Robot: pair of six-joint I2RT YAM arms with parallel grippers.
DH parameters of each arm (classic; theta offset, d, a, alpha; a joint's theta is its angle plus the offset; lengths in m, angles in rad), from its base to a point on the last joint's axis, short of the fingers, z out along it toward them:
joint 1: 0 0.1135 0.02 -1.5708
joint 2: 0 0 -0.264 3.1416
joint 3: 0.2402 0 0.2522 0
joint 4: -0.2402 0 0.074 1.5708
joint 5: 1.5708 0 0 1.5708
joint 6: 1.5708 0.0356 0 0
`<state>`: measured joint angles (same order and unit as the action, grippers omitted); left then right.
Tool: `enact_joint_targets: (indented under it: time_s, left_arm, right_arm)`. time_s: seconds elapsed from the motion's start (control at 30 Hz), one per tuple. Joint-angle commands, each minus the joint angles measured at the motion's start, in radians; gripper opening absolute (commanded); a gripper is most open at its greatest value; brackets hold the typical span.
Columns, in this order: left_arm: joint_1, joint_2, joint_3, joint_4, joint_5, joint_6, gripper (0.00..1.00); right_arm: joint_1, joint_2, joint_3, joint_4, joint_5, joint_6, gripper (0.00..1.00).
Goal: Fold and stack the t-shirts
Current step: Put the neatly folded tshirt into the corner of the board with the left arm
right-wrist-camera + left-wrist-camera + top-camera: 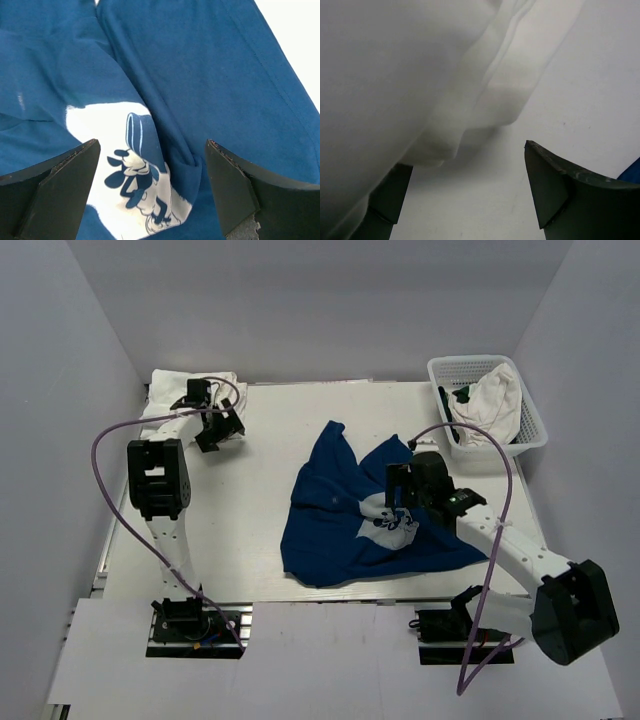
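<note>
Left arm pose: reaches to the far left corner of the worktop (250,500), elbow raised, with the left gripper (215,428) angled down beside the cloth there.
Left gripper state: jaws spread wide, with nothing clamped between them.
Folded white t-shirt (185,385): lies just beyond the left gripper, at the worktop's edge.
Right arm pose: stretches low from the near right towards the middle, with the right gripper (398,490) pointing down.
Right gripper state: jaws wide apart and holding nothing.
Navy t-shirt (340,510): lies spread and rumpled directly under the right gripper, running out to its left.
Basket (500,455): sits well beyond the right gripper at the far right and holds a crumpled white t-shirt (495,400).
Left wrist view only: layered edges of the folded white t-shirt (395,75) fill the space ahead of the left gripper (467,185) and drape over its left finger.
Right wrist view only: the pale cartoon print (100,125) lies between the fingers of the right gripper (152,145), and a ridge of the navy t-shirt (210,60) runs beside it.
</note>
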<state>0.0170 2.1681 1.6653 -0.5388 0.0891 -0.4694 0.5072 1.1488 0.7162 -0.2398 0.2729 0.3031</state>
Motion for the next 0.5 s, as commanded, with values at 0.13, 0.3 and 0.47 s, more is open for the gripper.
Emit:
enact_joint_targets:
  time_s: [0.13, 0.3, 0.47]
  left_arm:
    - [0.018, 0.125, 0.216, 0.045, -0.022, 0.032, 0.99]
    - [0.018, 0.176, 0.298, 0.046, 0.0, 0.023, 0.99]
    - [0.018, 0.147, 0.284, 0.06, 0.023, 0.012, 0.99]
  right_arm:
    - [-0.018, 0.123, 0.124, -0.033, -0.023, -0.019, 0.9]
    - [-0.026, 0.161, 0.155, -0.047, -0.026, -0.025, 0.9]
    - [-0.03, 0.18, 0.175, -0.056, -0.052, -0.028, 0.9]
